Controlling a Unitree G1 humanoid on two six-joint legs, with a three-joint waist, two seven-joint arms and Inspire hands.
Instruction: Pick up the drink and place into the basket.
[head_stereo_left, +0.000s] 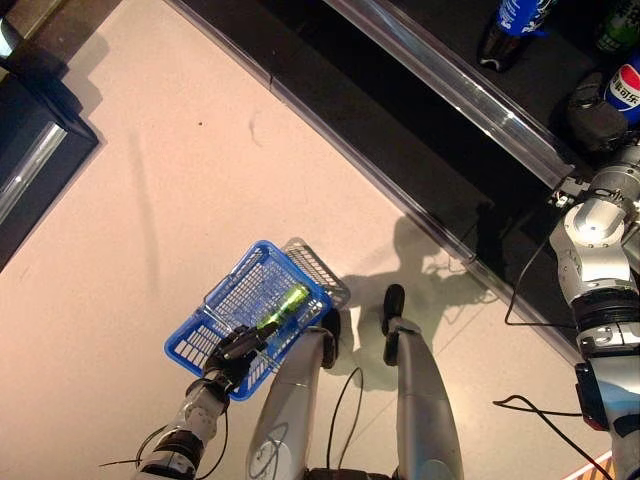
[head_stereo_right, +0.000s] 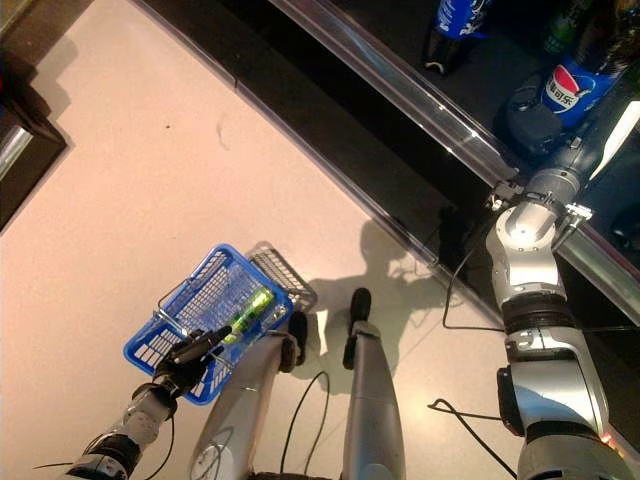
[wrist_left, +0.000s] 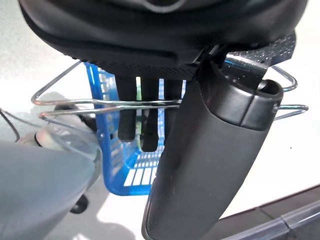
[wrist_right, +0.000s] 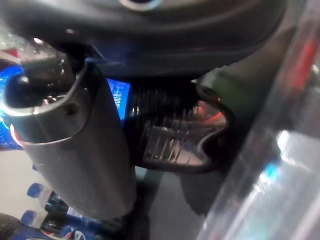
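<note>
Right hand (head_stereo_right: 535, 118) is up in the dark shelf bay, reaching at a blue cola bottle (head_stereo_right: 572, 88) that sits just past it. In its wrist view a dark ribbed bottle (wrist_right: 172, 137) lies right in front of the palm, but whether the fingers are round it or spread I cannot tell. Judged step: reaching or grasping a drink on the shelf. Next move needs a firm wrap, a lift clear of the shelf's metal rail (head_stereo_right: 420, 85), then a swing down and across to the basket. Left hand (head_stereo_left: 238, 350) has fingers curled round the wire handle (wrist_left: 100, 102) of the blue basket (head_stereo_left: 200, 345), holding it low over the floor. A green bottle (head_stereo_left: 285, 303) already lies inside, just beyond that hand. Another blue bottle (head_stereo_left: 520, 20) stands further along the shelf from the right hand. The rail edge and neighbouring bottles crowd the pull-out path.
</note>
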